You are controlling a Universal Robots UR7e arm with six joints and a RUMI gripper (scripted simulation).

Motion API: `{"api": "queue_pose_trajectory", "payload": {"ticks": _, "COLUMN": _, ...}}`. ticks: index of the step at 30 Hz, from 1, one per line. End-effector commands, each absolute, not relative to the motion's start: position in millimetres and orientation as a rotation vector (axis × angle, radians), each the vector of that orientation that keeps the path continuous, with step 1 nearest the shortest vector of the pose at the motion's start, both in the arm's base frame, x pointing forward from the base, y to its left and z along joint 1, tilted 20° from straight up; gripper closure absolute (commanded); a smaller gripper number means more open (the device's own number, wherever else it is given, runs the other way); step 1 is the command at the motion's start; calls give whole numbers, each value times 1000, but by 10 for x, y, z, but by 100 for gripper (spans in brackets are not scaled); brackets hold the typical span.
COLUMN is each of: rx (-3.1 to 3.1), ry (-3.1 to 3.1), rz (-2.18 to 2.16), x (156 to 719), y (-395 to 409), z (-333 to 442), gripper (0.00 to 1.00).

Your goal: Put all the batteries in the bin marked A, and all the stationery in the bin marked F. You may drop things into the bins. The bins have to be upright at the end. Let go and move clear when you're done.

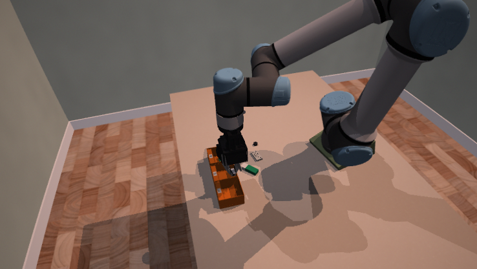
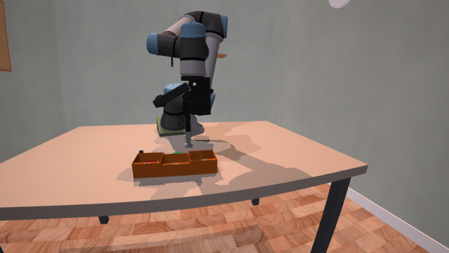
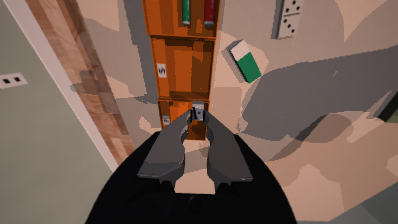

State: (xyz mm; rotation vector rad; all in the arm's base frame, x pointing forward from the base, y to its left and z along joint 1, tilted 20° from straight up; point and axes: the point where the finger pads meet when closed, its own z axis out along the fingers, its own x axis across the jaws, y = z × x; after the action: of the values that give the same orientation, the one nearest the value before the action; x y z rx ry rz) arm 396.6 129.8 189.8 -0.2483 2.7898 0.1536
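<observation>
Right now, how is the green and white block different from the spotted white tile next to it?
The green and white block is thick and two-coloured; the spotted white tile is flat, pale, with black dots and a dividing line. The block lies nearer the orange bins, the tile farther out. Both lie on the table, outside the bins.

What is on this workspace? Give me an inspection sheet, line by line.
Surface: tan table, crossed by the arm's shadows.
Job's things: three orange bins in a row; green battery and red battery in an end bin; green-white eraser on the table beside the bins.
Clutter: domino; small black item.
End effector: shut on a small grey item, above the bins.
Cables: nothing seen.
Surroundings: wood floor, grey walls.
</observation>
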Motion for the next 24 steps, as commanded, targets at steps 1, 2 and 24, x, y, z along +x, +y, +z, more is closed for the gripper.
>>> {"api": "queue_pose_trajectory", "payload": {"ticks": 1, "rx": -243, "ry": 2793, "rz": 141, "x": 4025, "y": 1602, "z": 1955, "gripper": 100}}
{"api": "queue_pose_trajectory", "payload": {"ticks": 2, "rx": -243, "ry": 2793, "rz": 141, "x": 4033, "y": 1660, "z": 1966, "gripper": 100}}
{"api": "queue_pose_trajectory", "payload": {"ticks": 24, "rx": -243, "ry": 2793, "rz": 141, "x": 4062, "y": 1749, "z": 1945, "gripper": 100}}
